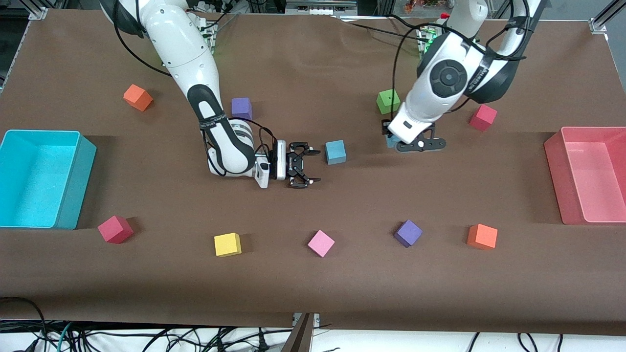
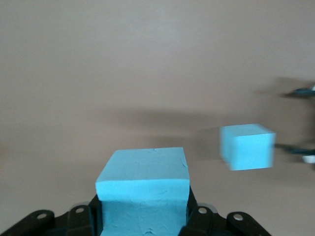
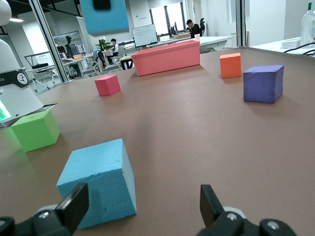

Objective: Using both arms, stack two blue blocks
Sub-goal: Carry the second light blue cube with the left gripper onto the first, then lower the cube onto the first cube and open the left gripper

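Observation:
One blue block (image 1: pixel 335 151) sits on the brown table mid-way between the arms. It also shows in the left wrist view (image 2: pixel 247 146) and the right wrist view (image 3: pixel 98 184). My right gripper (image 1: pixel 312 166) lies low over the table, open and empty. The block is just off the tip of one finger (image 3: pixel 74 206), not between the jaws. My left gripper (image 1: pixel 398 143) is shut on the second blue block (image 2: pixel 142 189) and holds it above the table, near the green cube. That held block is mostly hidden under the hand in the front view (image 1: pixel 390 142), and shows in the air in the right wrist view (image 3: pixel 104 14).
A green cube (image 1: pixel 388 101) and a red cube (image 1: pixel 483 117) lie near the left arm. A purple cube (image 1: pixel 241 108) lies by the right arm. A cyan bin (image 1: pixel 39 178) and a pink bin (image 1: pixel 589 173) stand at the table's ends. Several coloured cubes lie nearer the front camera.

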`<state>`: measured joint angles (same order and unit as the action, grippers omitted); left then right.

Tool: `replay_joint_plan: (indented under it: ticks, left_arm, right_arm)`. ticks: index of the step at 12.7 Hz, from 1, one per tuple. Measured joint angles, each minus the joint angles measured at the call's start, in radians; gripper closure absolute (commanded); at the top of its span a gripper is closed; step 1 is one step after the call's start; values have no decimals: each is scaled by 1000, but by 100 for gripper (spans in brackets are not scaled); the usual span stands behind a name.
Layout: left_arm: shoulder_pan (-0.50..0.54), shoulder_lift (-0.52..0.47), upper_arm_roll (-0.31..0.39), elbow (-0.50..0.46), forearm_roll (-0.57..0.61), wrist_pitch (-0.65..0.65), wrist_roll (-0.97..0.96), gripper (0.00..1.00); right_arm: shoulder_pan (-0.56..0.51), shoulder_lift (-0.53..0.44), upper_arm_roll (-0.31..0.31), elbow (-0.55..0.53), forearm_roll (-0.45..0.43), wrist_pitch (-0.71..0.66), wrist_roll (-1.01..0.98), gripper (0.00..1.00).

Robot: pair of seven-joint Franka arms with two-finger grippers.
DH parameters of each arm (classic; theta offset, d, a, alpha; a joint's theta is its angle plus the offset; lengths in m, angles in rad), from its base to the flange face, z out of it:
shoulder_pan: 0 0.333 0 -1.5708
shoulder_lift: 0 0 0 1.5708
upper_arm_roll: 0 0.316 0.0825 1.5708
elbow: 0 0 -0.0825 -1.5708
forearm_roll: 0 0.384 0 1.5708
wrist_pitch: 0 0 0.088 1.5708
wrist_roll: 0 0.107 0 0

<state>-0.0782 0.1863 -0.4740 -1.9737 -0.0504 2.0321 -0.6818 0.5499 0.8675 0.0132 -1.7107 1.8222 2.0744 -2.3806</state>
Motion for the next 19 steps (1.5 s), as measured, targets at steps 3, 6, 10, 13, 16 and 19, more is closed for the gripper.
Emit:
replay_joint_plan:
  ticks: [3, 6, 10, 13, 16, 19]
  left_arm:
    - [-95, 160, -7, 176, 2, 0, -190, 78]
    - [-171, 322, -6, 300, 84, 8, -277, 77]
    - [-213, 418, -6, 319, 127, 48, -313, 77]
    - [-226, 429, -5, 318, 138, 46, -314, 77]
    - [-228, 452, -4, 317, 170, 46, -316, 76]
    - [-229, 456, -2, 317, 170, 48, -317, 65]
  right_arm:
    - [6, 1, 0, 0, 4, 0, 0, 0]
    - [15, 2, 0, 0, 15, 0, 0, 0]
    - [17, 2, 0, 0, 16, 1, 0, 0]
    - [17, 3, 0, 0, 17, 1, 0, 0]
    - [17, 4, 0, 0, 17, 1, 0, 0]
    - [17, 6, 0, -1, 17, 1, 0, 0]
